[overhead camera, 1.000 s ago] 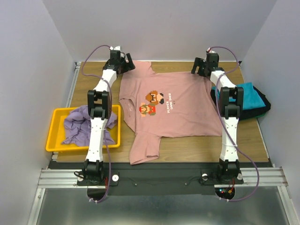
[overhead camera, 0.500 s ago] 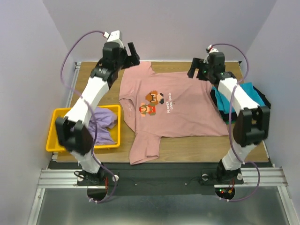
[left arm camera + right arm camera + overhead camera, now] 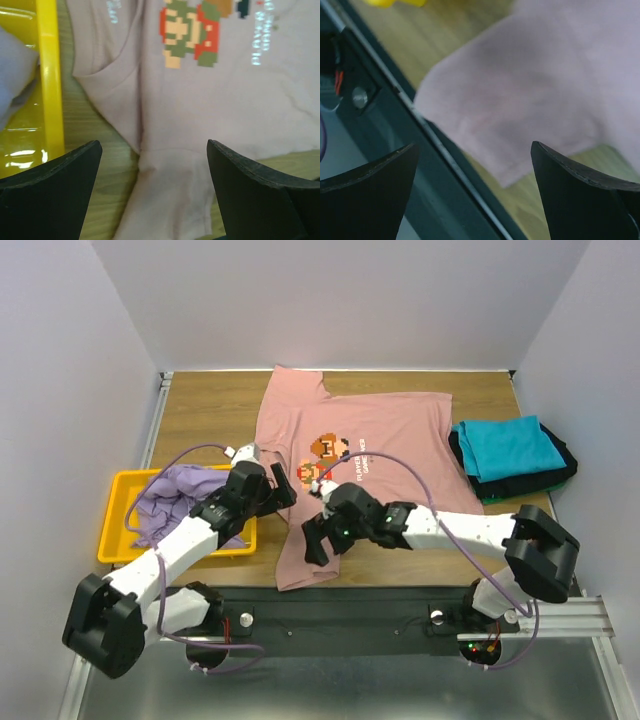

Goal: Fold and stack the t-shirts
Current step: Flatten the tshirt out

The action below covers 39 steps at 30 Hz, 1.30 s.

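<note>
Both arms pulled back from table's far edge, now stretched low over near side. Left gripper [image 3: 281, 494] above pink t-shirt [image 3: 385, 455] beside sleeve, jaws spread, empty. Right gripper [image 3: 317, 540] over sleeve hem, jaws apart, empty; its wrist view blurred. Left arm partly hides lavender t-shirt [image 3: 172, 498] in yellow bin [image 3: 112, 535].
</note>
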Motion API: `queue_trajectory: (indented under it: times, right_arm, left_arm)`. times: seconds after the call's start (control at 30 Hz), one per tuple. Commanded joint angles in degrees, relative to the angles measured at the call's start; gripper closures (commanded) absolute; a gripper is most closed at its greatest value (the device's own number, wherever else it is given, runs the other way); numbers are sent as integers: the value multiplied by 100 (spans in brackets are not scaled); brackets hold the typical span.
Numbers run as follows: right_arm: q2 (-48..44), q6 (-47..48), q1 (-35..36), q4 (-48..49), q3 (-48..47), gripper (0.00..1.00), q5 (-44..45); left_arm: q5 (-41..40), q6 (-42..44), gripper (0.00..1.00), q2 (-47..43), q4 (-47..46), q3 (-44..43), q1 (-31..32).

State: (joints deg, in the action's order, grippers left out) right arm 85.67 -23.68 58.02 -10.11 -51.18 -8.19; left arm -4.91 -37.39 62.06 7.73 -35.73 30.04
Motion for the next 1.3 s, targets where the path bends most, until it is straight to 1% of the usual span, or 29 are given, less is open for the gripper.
queue_trajectory:
  times: [0.0, 0.07, 0.1, 0.17, 0.27, 0.33, 0.4, 0.43, 0.63, 0.67, 0.73, 0.8, 0.9, 0.93, 0.97, 1.1, 1.23, 1.27]
  right_arm:
    - [476, -348, 508, 747, -190, 0, 142]
    - [905, -417, 666, 773, -330, 0, 238]
    - [1012, -461, 702, 782, -349, 0, 256]
    - [1145, -619, 702, 765, -332, 0, 457]
    - [961, -892, 702, 765, -25, 0, 783]
    - [645, -1024, 702, 765, 292, 0, 957]
    - [425, -1208, 702, 765, 485, 0, 986]
    - [268, -1270, 702, 773, 651, 0, 968]
    - [64, -1578, 693, 765, 952, 0, 1056]
    - [29, -1595, 702, 773, 1004, 0, 1073]
    - [-15, -1683, 702, 765, 1066, 0, 1178]
    - [-129, -1771, 693, 703, 1214, 0, 1284]
    - [-304, -2008, 684, 624, 1478, 0, 1319]
    - [-349, -2044, 684, 589, 1540, 0, 1328]
    - [-384, -2105, 676, 502, 1593, 0, 1328]
    - [-743, -2386, 614, 238, 1857, 0, 1363]
    - [-1034, -2352, 579, -26, 1980, 0, 1355]
    - [-1165, -2308, 579, -35, 2006, 0, 1242]
  left_arm:
    - [-151, -322, 1, -581, -702, 30, 133]
    - [-20, -313, 1, -459, -912, 92, 151]
    - [155, -278, 1, -397, -992, 92, 160]
    - [157, -225, 1, -126, -1115, 40, 177]
    - [86, -243, 1, 288, -1177, -31, 221]
    - [104, -286, 1, 629, -1308, -48, 265]
    - [104, -313, 1, 894, -1466, -49, 300]
    - [156, -322, 1, 1200, -1537, -101, 327]
    - [42, -357, 1, 2212, -1529, -373, 371]
    - [34, -357, 1, 2440, -1441, -400, 379]
    - [-106, -418, 1, 2600, -1222, -470, 371]
    - [-290, -523, 1, 2706, -783, -541, 371]
    - [-914, -769, 2, 2636, -27, -637, 371]
    - [-1237, -822, 2, 2609, 157, -672, 371]
    - [-1363, -901, 1, 2574, 420, -725, 371]
    - [-1680, -911, 1, 2644, 660, -822, 371]
    - [-1759, -840, 2, 2846, 765, -936, 371]
    - [-1820, -832, 2, 2907, 844, -988, 371]
